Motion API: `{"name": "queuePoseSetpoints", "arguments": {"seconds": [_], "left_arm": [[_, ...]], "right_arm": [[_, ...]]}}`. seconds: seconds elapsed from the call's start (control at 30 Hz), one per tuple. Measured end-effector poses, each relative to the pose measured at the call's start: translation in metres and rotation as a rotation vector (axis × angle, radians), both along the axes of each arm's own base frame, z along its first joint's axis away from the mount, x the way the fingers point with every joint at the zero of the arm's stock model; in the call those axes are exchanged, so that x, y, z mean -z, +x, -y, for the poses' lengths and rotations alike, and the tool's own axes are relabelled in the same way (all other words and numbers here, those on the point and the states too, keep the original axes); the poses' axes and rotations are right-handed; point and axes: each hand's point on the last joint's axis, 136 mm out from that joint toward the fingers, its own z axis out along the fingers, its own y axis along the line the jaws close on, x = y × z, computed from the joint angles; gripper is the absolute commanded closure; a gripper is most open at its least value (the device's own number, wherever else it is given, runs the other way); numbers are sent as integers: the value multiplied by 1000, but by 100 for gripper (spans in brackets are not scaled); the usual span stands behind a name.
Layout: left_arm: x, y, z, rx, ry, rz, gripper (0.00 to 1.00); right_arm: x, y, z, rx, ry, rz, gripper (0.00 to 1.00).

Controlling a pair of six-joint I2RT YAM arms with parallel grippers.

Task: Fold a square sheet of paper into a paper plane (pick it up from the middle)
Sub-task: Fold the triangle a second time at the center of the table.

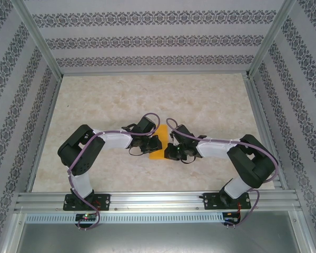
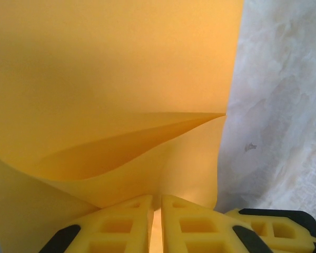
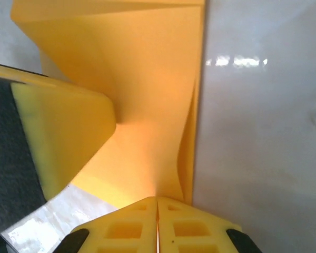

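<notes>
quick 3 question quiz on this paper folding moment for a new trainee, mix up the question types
1. True or false: the orange paper lies flat and untouched on the table.
2. Multiple choice: what is the left gripper doing? A) part open at the paper B) pinching the paper between shut fingers C) shut on nothing, away from the paper
3. Fill in: in the right wrist view, the right gripper is shut on the ____.

Key:
1. False. The right gripper pinches it, and it is bent up with a fold in it.
2. A
3. paper
</notes>
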Motion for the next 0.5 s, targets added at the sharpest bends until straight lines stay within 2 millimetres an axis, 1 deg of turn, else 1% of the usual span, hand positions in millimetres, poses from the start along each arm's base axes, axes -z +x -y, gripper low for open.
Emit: {"name": "queuePoseSetpoints", "arguments": {"seconds": [0.17, 0.33, 0.43, 0.5], "left_arm": [[0, 0, 0, 0, 1, -1, 85], [-1, 0, 0, 0, 2, -3, 85], [0, 0, 0, 1, 3, -4, 86], [0, 0, 0, 1, 3, -5, 86]], "right_arm": [[-4, -7, 11, 14, -3, -5, 91], [-22, -1, 6, 17, 38, 41, 93], [-25, 5, 1, 21, 46, 46, 95], [-22, 9, -3, 24, 47, 41, 96]]}}
